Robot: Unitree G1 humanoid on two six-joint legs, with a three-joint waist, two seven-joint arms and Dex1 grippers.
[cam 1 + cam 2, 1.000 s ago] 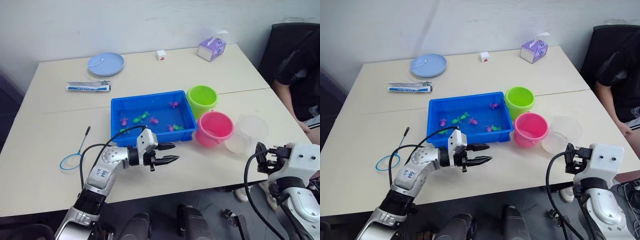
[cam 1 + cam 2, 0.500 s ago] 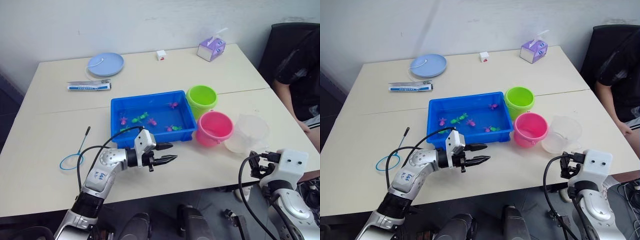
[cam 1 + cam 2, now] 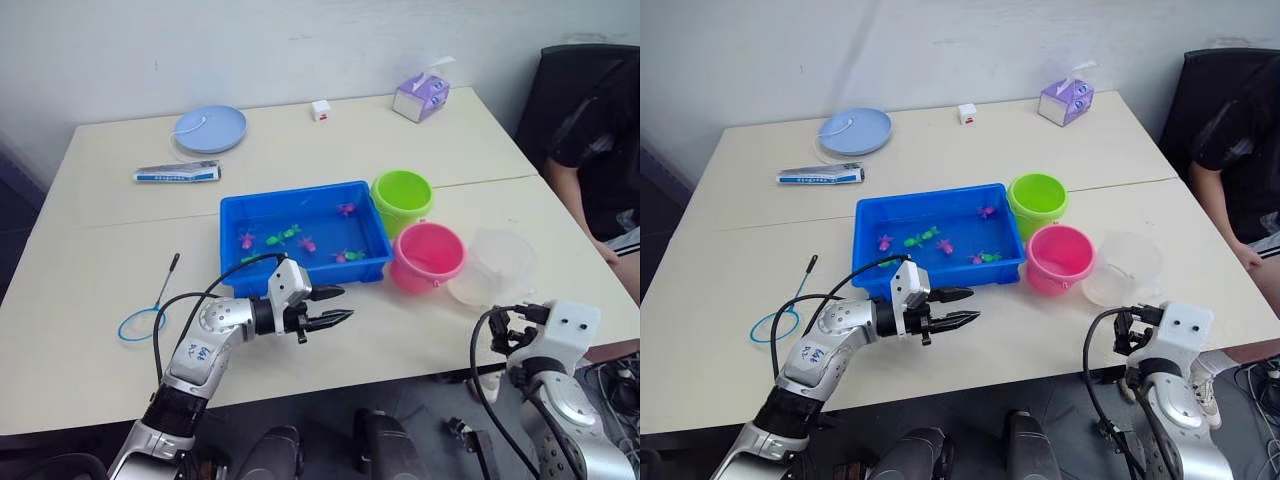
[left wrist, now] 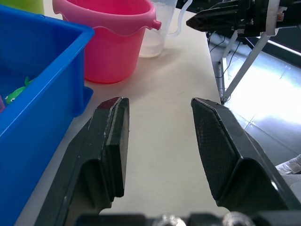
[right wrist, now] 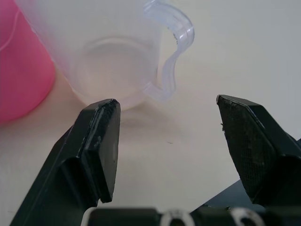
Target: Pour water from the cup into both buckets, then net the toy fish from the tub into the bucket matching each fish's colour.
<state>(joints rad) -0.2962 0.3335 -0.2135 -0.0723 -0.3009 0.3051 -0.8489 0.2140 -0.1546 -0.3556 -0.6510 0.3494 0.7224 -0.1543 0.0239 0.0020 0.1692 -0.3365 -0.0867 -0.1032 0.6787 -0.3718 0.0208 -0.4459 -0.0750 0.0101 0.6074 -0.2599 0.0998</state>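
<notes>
Both grippers' jaws are apart, and the cup [image 5: 117, 56] looks thin and slick, so I'd grab its handle [image 5: 171, 52].

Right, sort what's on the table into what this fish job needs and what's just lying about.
For the job:
clear cup
lime green bucket
pink bucket
blue tub
toy fish
net

Lying about:
pale-blue plate
tube
tissue box
small white box
</notes>
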